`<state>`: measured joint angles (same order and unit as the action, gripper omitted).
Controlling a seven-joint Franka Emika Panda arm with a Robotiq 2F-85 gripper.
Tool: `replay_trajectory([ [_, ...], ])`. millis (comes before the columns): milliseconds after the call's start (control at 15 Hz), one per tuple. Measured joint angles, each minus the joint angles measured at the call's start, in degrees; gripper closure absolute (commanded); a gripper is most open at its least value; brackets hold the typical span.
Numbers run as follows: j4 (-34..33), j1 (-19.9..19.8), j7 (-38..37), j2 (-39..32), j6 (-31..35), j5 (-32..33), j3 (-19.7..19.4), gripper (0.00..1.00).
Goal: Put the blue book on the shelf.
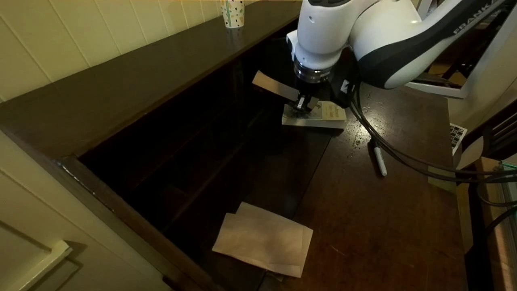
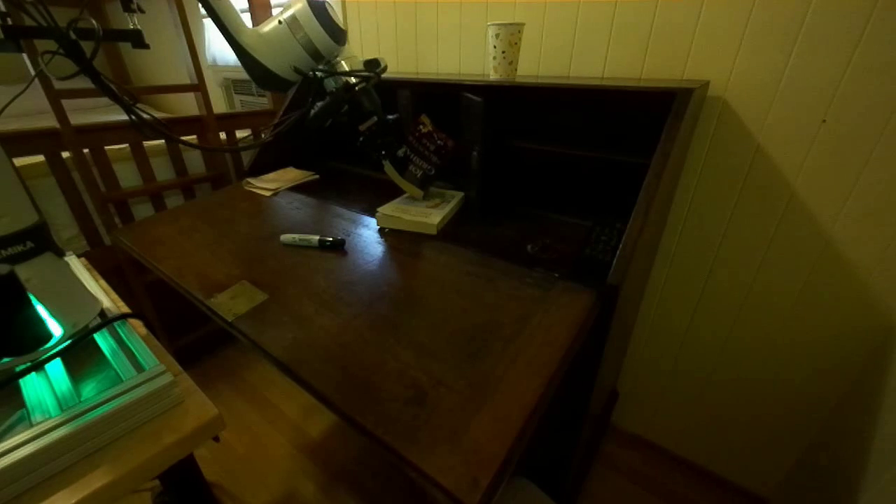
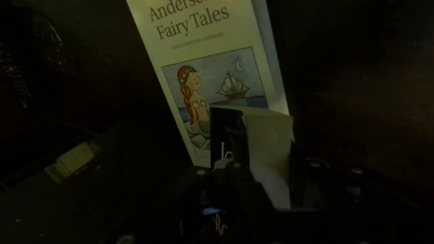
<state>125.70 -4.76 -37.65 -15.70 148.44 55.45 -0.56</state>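
In an exterior view the dark-brown shelf [image 1: 133, 85] stands on the left, and the tabletop [image 1: 387, 218] adjoins it on the right. The white arm [image 1: 323, 36] reaches in from the far right; pale papers [image 1: 262, 240] lie flat at the near end. The blue book [image 2: 423, 157] hangs tilted at the shelf's open side, pinched by the pincer [image 3: 262, 162], just over the white book [image 3: 217, 74]; whether the books touch I cannot tell. The patterned cup [image 2: 505, 49] stands upright atop the shelf. In an exterior view the marker [image 2: 312, 241] lies on the tabletop, left of the white book.
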Motion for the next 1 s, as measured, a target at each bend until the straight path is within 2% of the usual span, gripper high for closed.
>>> replay_trajectory([
  [533,-1.42,-0.38,23.75,0.8,2.65,-25.14,-0.77,0.93],
  [800,-2.31,-0.39,32.21,0.78,2.13,-34.43,-1.46,0.93],
  [867,-2.63,-0.39,33.65,0.76,1.75,-36.0,-1.65,0.7],
  [1000,-3.26,-0.39,35.67,0.56,1.05,-37.88,-1.88,0.7],
])
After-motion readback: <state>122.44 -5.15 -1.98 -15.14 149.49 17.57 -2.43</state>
